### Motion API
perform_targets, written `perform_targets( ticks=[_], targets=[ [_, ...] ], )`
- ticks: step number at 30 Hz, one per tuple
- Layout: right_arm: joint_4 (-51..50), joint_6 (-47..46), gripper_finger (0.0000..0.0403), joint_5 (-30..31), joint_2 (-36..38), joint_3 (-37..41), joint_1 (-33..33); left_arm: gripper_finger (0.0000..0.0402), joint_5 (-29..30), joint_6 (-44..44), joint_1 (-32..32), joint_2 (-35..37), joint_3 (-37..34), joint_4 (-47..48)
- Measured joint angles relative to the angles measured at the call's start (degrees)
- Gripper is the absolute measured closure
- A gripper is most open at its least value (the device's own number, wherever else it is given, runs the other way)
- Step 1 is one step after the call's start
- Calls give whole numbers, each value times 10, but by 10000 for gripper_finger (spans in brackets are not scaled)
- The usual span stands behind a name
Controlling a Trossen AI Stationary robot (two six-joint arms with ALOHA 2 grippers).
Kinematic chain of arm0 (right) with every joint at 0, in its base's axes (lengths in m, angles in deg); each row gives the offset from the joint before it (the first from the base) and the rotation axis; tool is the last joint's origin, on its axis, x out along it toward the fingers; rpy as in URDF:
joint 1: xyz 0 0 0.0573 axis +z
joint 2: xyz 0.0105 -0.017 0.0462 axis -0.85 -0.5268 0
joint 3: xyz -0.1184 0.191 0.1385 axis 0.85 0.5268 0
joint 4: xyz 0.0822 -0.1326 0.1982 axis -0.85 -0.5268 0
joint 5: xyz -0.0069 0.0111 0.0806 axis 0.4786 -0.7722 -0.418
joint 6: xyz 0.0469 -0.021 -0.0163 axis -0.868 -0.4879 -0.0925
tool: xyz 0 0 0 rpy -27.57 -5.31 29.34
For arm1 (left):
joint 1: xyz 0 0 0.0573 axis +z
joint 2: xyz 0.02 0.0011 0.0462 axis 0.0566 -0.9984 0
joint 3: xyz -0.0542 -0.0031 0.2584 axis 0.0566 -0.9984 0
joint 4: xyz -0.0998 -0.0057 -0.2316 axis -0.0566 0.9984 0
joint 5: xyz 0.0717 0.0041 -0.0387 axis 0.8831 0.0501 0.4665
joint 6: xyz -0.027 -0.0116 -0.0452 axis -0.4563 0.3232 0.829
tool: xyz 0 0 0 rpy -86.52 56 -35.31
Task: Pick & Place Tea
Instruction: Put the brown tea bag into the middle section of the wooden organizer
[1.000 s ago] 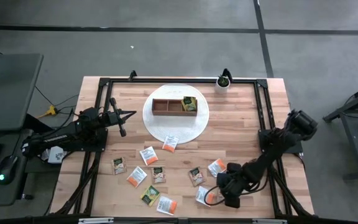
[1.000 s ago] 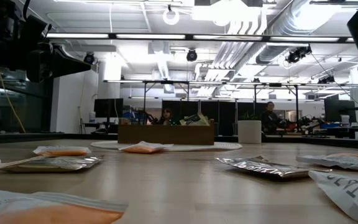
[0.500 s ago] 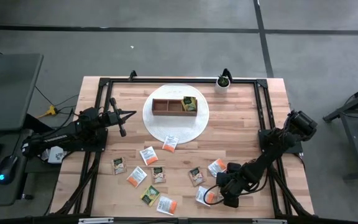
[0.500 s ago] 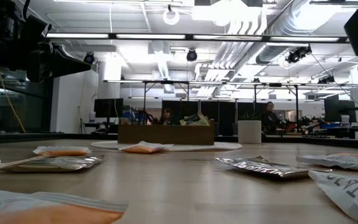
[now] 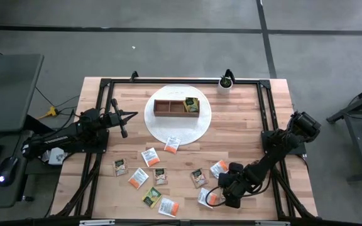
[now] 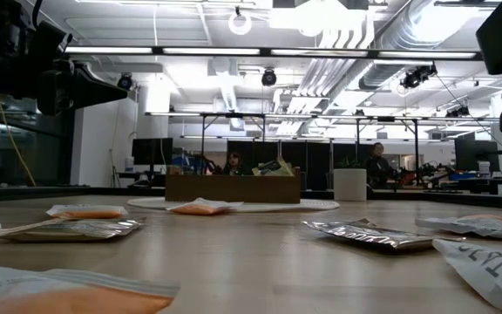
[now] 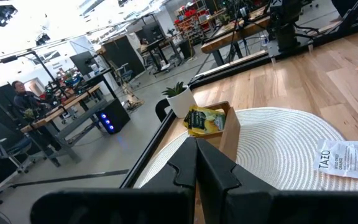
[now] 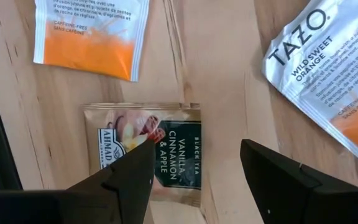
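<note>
Tea sachets (image 5: 158, 175) unmoved, none gripped.

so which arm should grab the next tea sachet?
Right. Its pincer hangs open over the Vanilla Cinnamon & Apple sachet, among the loose sachets at the table's near edge. The left pincer waits by the woven mat, farther from them.
</note>
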Motion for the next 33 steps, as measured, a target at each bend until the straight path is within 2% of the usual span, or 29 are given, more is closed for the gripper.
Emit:
perform_targets(
  ticks=[13,22,33],
  targets=[
    [20,5,171,-20,-30,0,13,401,0,0,0,0,0,0],
    [21,1,174,6,-42,-2,14,401,0,0,0,0,0,0],
    [5,-13,244,4,-69,-4,13,401,0,0,0,0,0,0]
  ],
)
